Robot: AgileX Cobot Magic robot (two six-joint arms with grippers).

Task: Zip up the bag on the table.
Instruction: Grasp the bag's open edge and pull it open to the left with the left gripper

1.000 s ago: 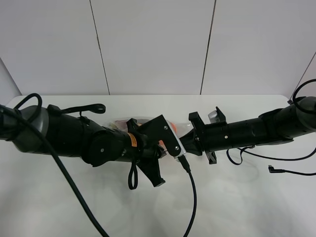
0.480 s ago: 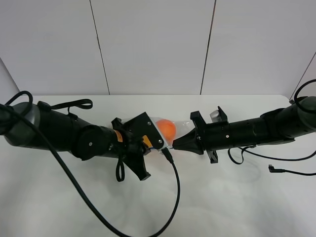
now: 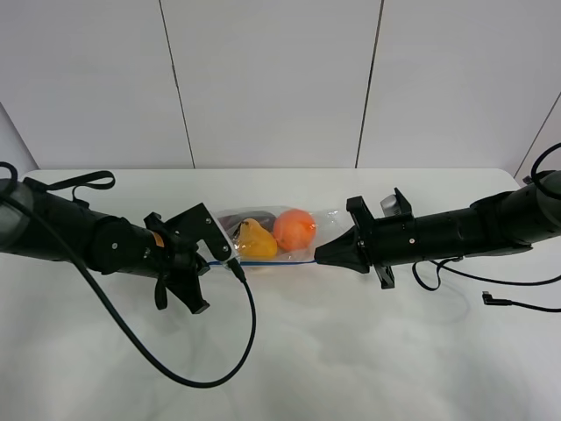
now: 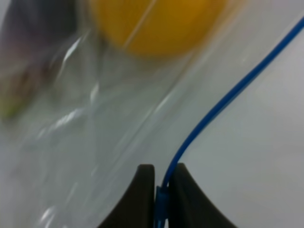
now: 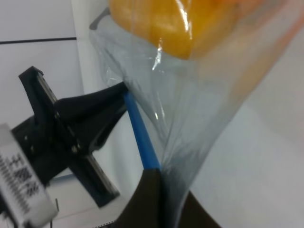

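Lying flat near the middle of the table [image 3: 368,368] is one bag [image 3: 272,237], clear and crinkly, well away from every table edge. Two fruits show through it: one orange [image 3: 294,228] and one yellow fruit [image 3: 254,242], side by side and touching. A dark thing sits in the bag's left end, but I cannot tell what it is. One thin blue strip [image 3: 273,262] runs along the bag's near long edge.

Two grippers hold the bag, one at each end. The left gripper [image 4: 161,192] has its jaws pressed together on the strip at the left end — the blue line runs right between the two black tips. The right gripper [image 5: 162,202] pinches the right end of the strip too, with clear plastic bunched up beside its tips. The strip looks pulled straight between them.

One black cable [image 3: 230,360] hangs from the left arm and loops over the table in front of the bag. One thin wire [image 3: 526,305] lies by the right arm.

The table in front is wide and bare apart from that loop, so there is lots of room there. Behind the bag there is a narrower band of table, then the far edge and the white wall [image 3: 272,79].
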